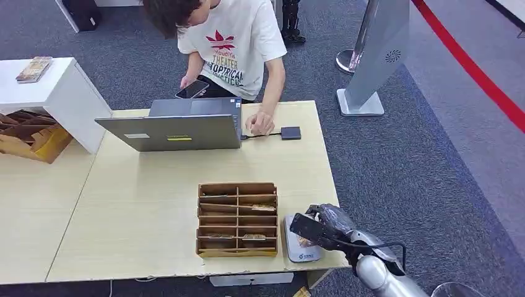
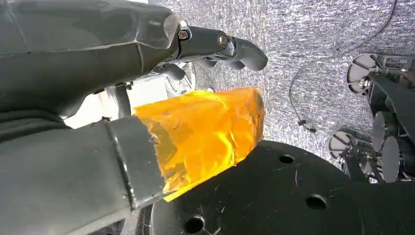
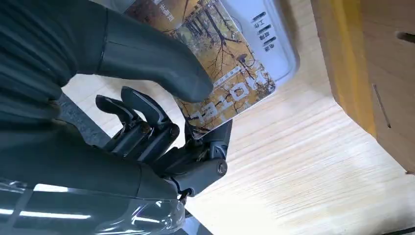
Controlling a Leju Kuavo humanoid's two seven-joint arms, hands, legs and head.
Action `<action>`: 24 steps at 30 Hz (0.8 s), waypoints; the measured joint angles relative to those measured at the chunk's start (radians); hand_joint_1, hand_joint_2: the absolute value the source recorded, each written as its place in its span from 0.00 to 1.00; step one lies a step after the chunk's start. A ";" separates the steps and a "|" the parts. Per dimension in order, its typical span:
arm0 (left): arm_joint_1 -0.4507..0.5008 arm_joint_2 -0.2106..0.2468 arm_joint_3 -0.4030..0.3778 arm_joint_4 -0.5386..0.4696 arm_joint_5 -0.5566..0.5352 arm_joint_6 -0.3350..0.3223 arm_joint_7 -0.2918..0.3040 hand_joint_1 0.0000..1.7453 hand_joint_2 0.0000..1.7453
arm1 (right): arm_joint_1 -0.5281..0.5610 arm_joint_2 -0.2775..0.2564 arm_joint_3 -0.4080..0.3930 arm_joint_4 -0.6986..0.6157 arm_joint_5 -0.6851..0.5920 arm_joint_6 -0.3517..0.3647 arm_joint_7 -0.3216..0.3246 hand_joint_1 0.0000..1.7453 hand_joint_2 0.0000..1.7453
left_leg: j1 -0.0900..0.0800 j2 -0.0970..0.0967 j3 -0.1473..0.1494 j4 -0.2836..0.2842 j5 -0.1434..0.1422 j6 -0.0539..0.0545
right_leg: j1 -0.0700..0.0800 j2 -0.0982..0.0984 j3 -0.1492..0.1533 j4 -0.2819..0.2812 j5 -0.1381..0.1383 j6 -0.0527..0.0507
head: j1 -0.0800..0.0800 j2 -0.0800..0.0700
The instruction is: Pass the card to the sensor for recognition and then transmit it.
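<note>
Your counter [image 1: 155, 210], pale wood, is carrying everything here, and a person [image 1: 235, 43] in a white printed shirt is leaning over its far edge with one hand by a grey laptop [image 1: 179, 127]. A small dark box [image 1: 291, 132] is lying just beside that laptop on a cable. Nearer you, a brown slotted organiser [image 1: 237, 218] is sitting toward the near edge, with a few cards lying in its compartments. Just to its right, the white sensor [image 1: 299, 250] is lying flat on the counter, close to the corner.

Your right hand [image 1: 325, 228] is hovering over that sensor. Its thumb [image 3: 161, 61] is pressing down on the card [image 3: 222, 68] while the darker fingers [image 3: 147, 122] are curling underneath, so the card is pinched firmly. The card, printed with yellow autumn trees and pale lettering, is lying over the sensor's white face; you cannot tell whether it is touching it.

Your left hand [image 2: 122, 98] is hanging over grey carpet. Its fingers [image 2: 230, 46] are curling loosely with nothing between them, and orange tape [image 2: 205, 132] is wrapping the thumb.
</note>
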 joint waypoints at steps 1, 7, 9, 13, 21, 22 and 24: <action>0.000 0.000 0.000 0.000 0.000 0.000 0.000 0.00 0.00 | 0.000 0.000 0.000 0.000 0.000 0.000 0.000 1.00 1.00 | 0.000 0.000 0.000 0.000 0.000 0.000 | 0.000 0.000 0.000 0.000 0.000 0.000 | 0.000 0.000; 0.000 0.000 0.000 0.000 0.000 0.001 0.000 0.00 0.00 | 0.000 0.000 0.000 0.000 0.000 0.000 0.000 1.00 1.00 | 0.000 0.000 0.000 0.000 0.000 0.000 | 0.000 0.000 0.000 0.000 0.000 0.000 | 0.000 0.000; 0.000 0.000 0.000 0.000 0.000 0.001 0.000 0.00 0.00 | 0.000 0.000 0.000 0.000 0.000 0.000 0.000 1.00 1.00 | 0.000 0.000 0.000 0.000 0.000 0.000 | 0.000 0.000 0.000 0.000 0.000 0.000 | 0.000 0.000; 0.000 0.000 0.000 0.000 0.000 0.001 0.000 0.00 0.00 | 0.000 0.000 0.000 0.000 0.000 0.000 0.000 1.00 1.00 | 0.000 0.000 0.000 0.000 0.000 0.000 | 0.000 0.000 0.000 0.000 0.000 0.000 | 0.000 0.000; 0.000 0.000 -0.001 0.000 0.000 0.001 0.001 0.00 0.00 | 0.000 0.000 0.000 0.000 0.000 0.000 0.000 1.00 1.00 | 0.000 0.000 0.001 0.000 0.000 0.000 | 0.000 0.000 0.001 0.000 0.000 0.000 | 0.000 0.000; 0.000 0.000 -0.001 0.000 0.000 0.001 0.001 0.00 0.00 | 0.000 0.000 0.000 0.000 0.000 0.000 0.000 1.00 1.00 | 0.000 0.000 0.001 0.000 0.000 0.000 | 0.000 0.000 0.001 0.000 0.000 0.000 | 0.000 0.000; 0.000 0.000 -0.001 0.000 0.000 0.001 0.001 0.00 0.00 | 0.000 0.000 0.000 0.000 0.000 0.000 0.000 1.00 1.00 | 0.000 0.000 0.001 0.000 0.000 0.000 | 0.000 0.000 0.001 0.000 0.000 0.000 | 0.000 0.000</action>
